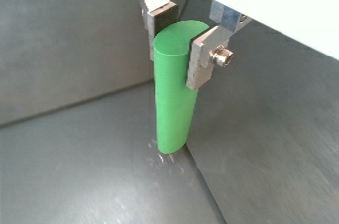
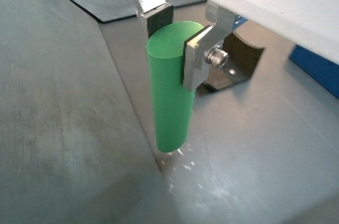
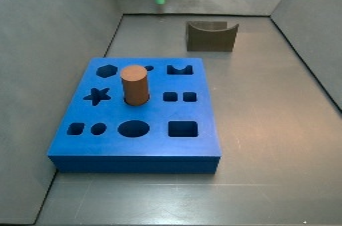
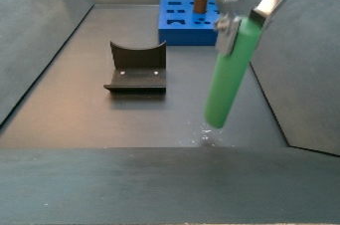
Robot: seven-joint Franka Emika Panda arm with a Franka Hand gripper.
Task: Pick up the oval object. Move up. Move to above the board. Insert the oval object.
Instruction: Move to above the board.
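Where it stands, one oval object (image 4: 226,70) in one tool (image 1: 181,32).

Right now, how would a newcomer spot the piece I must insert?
Start at the blue board, then look across the grey floor, past the dark fixture. The oval object stands there between the gripper's fingers: tall, slender, bright green, unlike the board's short brown cylinder.

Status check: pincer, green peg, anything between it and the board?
Pincer shut on the green peg near its top. Peg's lower end above the floor, far from the blue board. Brown cylinder stands in a board hole; fixture sits in between.
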